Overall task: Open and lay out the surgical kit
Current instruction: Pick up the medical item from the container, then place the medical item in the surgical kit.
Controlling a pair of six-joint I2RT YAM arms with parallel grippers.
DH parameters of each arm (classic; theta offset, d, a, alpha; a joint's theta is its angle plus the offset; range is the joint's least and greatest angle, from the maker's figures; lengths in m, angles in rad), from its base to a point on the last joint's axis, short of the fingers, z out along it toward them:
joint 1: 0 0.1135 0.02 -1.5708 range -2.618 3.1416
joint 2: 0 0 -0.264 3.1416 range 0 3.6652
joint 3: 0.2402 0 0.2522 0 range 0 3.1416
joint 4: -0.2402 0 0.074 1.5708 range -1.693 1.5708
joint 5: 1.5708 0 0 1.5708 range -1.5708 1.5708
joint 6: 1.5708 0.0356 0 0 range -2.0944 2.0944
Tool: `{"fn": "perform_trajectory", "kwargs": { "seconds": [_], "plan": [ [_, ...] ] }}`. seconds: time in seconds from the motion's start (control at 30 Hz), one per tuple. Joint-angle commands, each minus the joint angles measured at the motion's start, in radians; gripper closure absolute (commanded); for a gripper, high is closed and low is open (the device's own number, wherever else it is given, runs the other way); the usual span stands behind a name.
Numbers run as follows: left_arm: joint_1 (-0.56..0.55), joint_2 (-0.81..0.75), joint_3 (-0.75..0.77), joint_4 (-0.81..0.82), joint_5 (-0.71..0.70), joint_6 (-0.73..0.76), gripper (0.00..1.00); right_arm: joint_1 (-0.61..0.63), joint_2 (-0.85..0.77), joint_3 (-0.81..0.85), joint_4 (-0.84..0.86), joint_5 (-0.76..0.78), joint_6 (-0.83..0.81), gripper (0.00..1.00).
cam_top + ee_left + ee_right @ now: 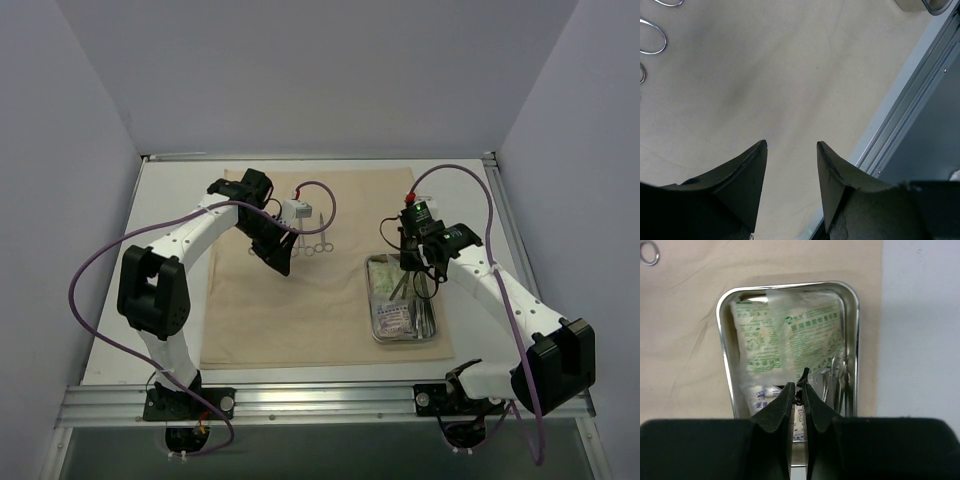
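Note:
The beige cloth (300,315) lies spread flat on the table. On its right side stands the steel tray (368,292), holding pale packets (392,316) and slim metal tools. Clamps lie on the cloth at the centre; their ring handles (652,40) show in the left wrist view. My left gripper (278,258) hovers open over bare cloth (765,75), nothing between its fingers. My right gripper (800,386) hangs over the tray (720,340) and the packets (805,335), its jaws pinched on a thin dark piece I cannot name.
White table shows around the cloth (685,315). An aluminium rail (320,400) runs along the near edge, and another rail (500,200) lines the right side. White walls enclose the table on three sides. A corner of the tray (920,5) shows in the left wrist view.

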Motion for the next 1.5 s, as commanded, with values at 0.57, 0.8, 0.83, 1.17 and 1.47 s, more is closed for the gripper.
{"fn": "perform_trajectory", "kwargs": {
  "seconds": [0.57,0.8,0.83,1.17,1.47],
  "plan": [
    [-0.078,0.029,0.111,-0.014,0.092,-0.001,0.46,-0.025,-0.044,-0.004,0.009,-0.118,-0.048,1.00],
    [-0.067,0.011,0.179,-0.061,0.199,0.020,0.45,-0.011,-0.193,0.048,0.283,-0.300,-0.087,1.00],
    [-0.065,-0.008,0.182,-0.058,0.205,0.017,0.44,-0.001,-0.196,0.040,0.328,-0.366,-0.092,1.00],
    [-0.039,-0.199,0.114,0.046,0.023,-0.069,0.37,0.067,-0.017,-0.004,0.883,-0.627,0.004,1.00],
    [-0.044,-0.272,0.024,0.152,-0.220,-0.057,0.25,0.131,0.236,0.128,0.896,-0.695,0.060,1.00]
  ]
}}
